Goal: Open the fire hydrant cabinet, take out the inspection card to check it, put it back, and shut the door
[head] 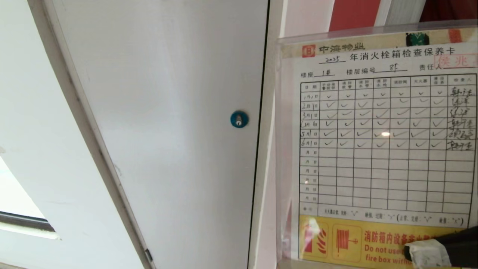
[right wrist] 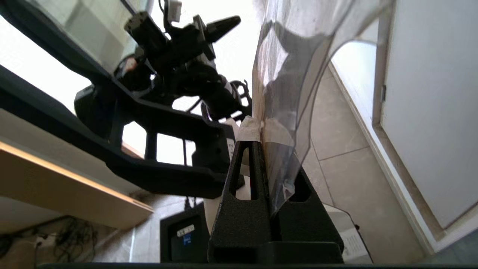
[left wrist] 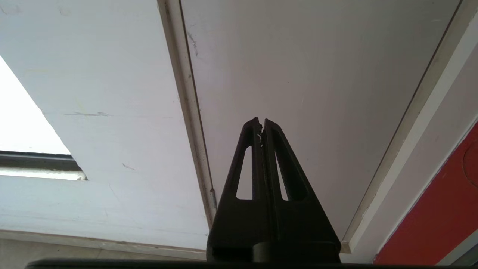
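Note:
The inspection card (head: 381, 149), a white sheet with a ruled table of ticks and a yellow strip at its foot, sits in a clear sleeve and fills the right half of the head view, face towards me. My right gripper (head: 429, 254) is shut on the card's lower right corner, white tape on its fingertips (head: 425, 252). Seen from the right wrist, the gripper (right wrist: 261, 130) pinches the bent clear sleeve (right wrist: 291, 56) edge-on. A strip of the fire hydrant cabinet's red interior (head: 354, 15) shows behind the card. The door is in view left of the card. My left gripper (left wrist: 261, 123) is shut and empty, pointing at the white door.
The plain white door (head: 168, 112) with a small blue round lock (head: 239, 119) stands left of the card, with a white wall and a bright window opening (head: 15, 201) further left. Beige floor tiles (right wrist: 336, 130) and my own black frame (right wrist: 149, 123) appear in the right wrist view.

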